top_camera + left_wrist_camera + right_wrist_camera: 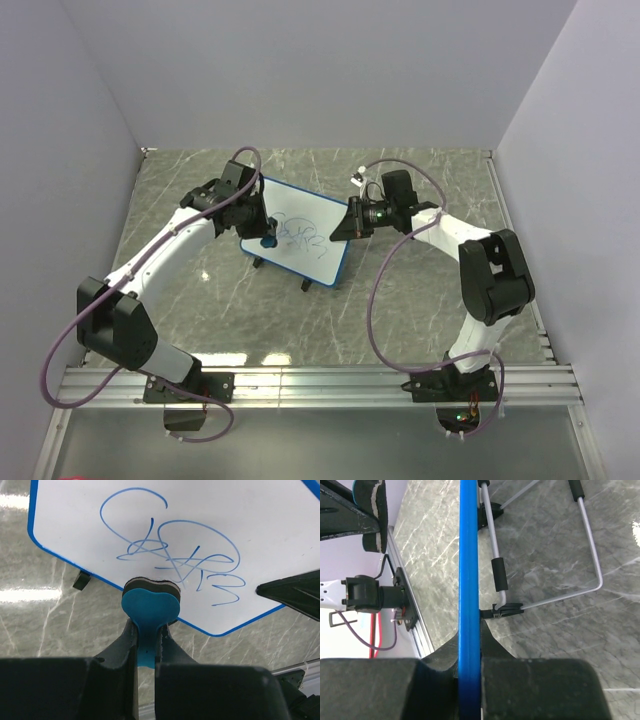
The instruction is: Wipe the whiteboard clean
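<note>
The whiteboard (312,212) stands tilted on the marble table, white with a thin blue rim and a blue scribble (170,550) across its middle. My left gripper (268,238) is shut on the stem of a blue eraser (150,605). The eraser's dark felt pad hovers over the board's lower edge, just below the scribble. My right gripper (350,222) is shut on the board's right edge, and the blue rim (468,555) runs straight between its fingers (492,650). The right gripper's dark tip (295,592) shows at the board's side in the left wrist view.
A wire stand (592,555) with black foam sleeves props the board from behind, and its small black feet (307,286) rest on the table. Grey walls enclose the table on three sides. An aluminium rail (320,380) carries both arm bases along the near edge.
</note>
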Controlling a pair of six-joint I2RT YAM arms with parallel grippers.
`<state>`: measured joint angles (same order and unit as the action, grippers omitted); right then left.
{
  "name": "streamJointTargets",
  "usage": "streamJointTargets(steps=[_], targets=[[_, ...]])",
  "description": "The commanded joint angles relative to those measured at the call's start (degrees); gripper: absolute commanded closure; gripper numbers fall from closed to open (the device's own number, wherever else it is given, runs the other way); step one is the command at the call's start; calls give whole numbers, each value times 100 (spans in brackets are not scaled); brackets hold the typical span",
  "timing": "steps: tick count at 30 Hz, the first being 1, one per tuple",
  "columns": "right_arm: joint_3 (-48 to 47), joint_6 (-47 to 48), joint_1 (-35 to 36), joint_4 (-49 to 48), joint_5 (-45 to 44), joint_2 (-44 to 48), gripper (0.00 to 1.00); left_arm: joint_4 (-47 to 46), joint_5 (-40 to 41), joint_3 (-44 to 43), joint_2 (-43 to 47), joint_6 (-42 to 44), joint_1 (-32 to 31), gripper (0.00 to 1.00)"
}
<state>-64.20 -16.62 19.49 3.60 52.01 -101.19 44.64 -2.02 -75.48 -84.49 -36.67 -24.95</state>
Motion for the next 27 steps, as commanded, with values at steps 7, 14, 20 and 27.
streamJointTargets(steps=[7,14,20,27], targets=[[127,239,-103,257,-2115,-331,100,-571,44,341,231,299,-45,100],[259,-157,222,-315,-2441,-323,100,-746,-114,754,617,195,-133,100],[583,-315,337,-737,-2494,-165,100,-947,71,956,863,19,-177,100],[347,-43,345,-167,-3205,-69,100,-958,580,939,1119,-376,-273,100]])
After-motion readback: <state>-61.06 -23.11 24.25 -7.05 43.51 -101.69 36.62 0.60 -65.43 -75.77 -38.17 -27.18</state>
